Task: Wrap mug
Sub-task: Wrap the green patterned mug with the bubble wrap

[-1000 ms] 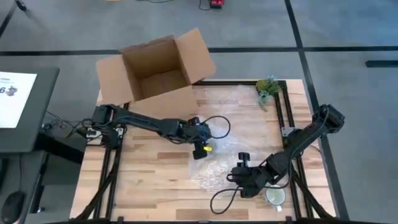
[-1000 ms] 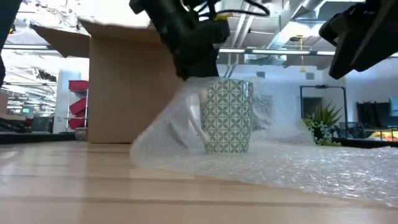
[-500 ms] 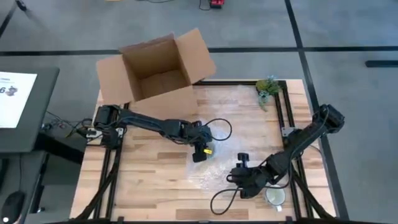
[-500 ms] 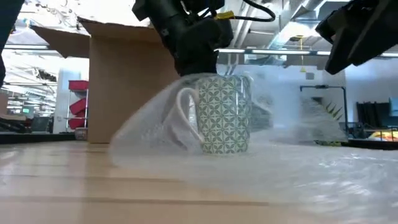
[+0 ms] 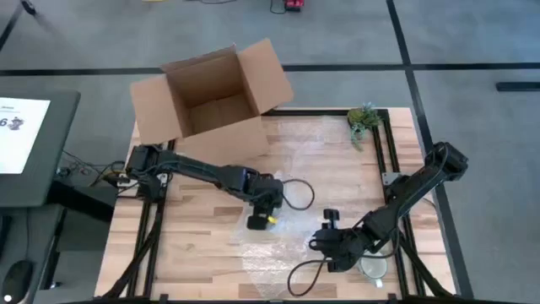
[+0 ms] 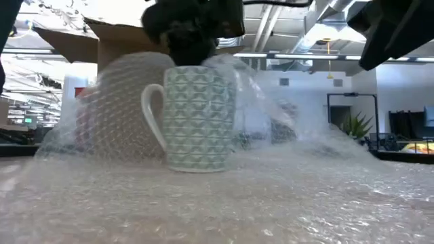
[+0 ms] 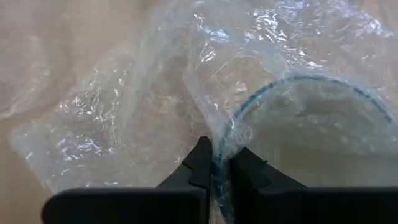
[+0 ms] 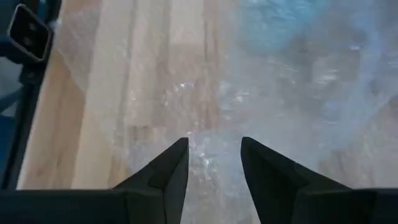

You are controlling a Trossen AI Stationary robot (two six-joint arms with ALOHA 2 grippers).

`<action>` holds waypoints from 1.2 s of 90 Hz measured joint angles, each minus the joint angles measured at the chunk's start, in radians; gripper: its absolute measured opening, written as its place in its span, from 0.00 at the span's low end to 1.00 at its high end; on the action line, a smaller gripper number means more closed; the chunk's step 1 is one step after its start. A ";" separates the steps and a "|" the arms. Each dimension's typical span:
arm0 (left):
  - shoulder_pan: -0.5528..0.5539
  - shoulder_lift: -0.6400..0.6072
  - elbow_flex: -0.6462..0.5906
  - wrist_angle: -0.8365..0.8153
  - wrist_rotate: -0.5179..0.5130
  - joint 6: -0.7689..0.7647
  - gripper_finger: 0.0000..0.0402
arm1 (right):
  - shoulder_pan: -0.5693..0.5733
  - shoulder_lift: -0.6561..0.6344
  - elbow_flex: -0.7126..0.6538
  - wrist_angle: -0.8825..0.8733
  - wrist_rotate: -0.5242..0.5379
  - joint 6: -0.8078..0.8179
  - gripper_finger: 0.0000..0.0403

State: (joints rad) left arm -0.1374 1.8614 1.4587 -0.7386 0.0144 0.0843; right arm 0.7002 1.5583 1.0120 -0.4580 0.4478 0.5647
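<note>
Mug (image 6: 196,116), white w/ green geometric pattern, stands upright on bubble wrap (image 6: 271,196) spread over wooden tabletop (image 5: 194,241), handle toward low view's left; wrap rises behind and beside it, draped partly over it. High view: mug sits under left tool (image 5: 260,218), approx. centre of tabletop, wrap sheet (image 5: 274,253) extending toward the near edge. Left tool (image 7: 214,171) clenched on mug's rim through wrap, fingers closed w/ mug wall pinched between; mug rim visible through wrap in left wrist view (image 7: 311,106). Right tool (image 5: 325,245) hovers low over near-right part of tabletop, jaws apart, grasping nothing; right wrist view shows its fingers (image 8: 168,168) spread above wrap and bare wood. A second pale mug (image 5: 372,267) sits near the right arm at the near-right edge. Open cardboard box (image 5: 211,101) at far-left of tabletop, flaps up. Small green plant (image 5: 364,118) at far-right corner. Dark monitor stand w/ white screen (image 5: 18,122) left of tabletop.
</note>
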 joint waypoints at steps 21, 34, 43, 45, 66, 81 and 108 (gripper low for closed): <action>-0.020 -0.004 0.000 -0.057 -0.089 0.091 0.02 | 0.000 0.001 -0.136 0.211 -0.001 -0.015 0.34; -0.019 -0.004 0.000 -0.064 -0.098 0.116 0.02 | 0.000 0.020 -0.213 0.364 -0.028 -0.120 0.36; -0.018 -0.004 0.000 -0.063 -0.100 0.130 0.02 | 0.000 0.079 -0.234 0.386 -0.055 -0.169 0.40; -0.018 -0.004 0.000 -0.063 -0.102 0.131 0.02 | 0.000 0.097 -0.233 0.391 -0.055 -0.170 0.41; -0.017 -0.004 0.000 -0.069 -0.107 0.136 0.02 | 0.000 0.254 -0.204 0.407 -0.050 -0.168 0.47; -0.017 -0.004 0.000 -0.087 -0.133 0.139 0.02 | 0.001 0.278 -0.176 0.399 -0.060 -0.159 0.29; -0.017 -0.005 0.001 -0.146 -0.217 0.121 0.02 | 0.033 0.149 -0.132 0.163 0.006 -0.108 0.03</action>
State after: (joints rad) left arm -0.1539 1.8561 1.4597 -0.8843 -0.2027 0.2056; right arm 0.7336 1.7072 0.8798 -0.2955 0.4535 0.4568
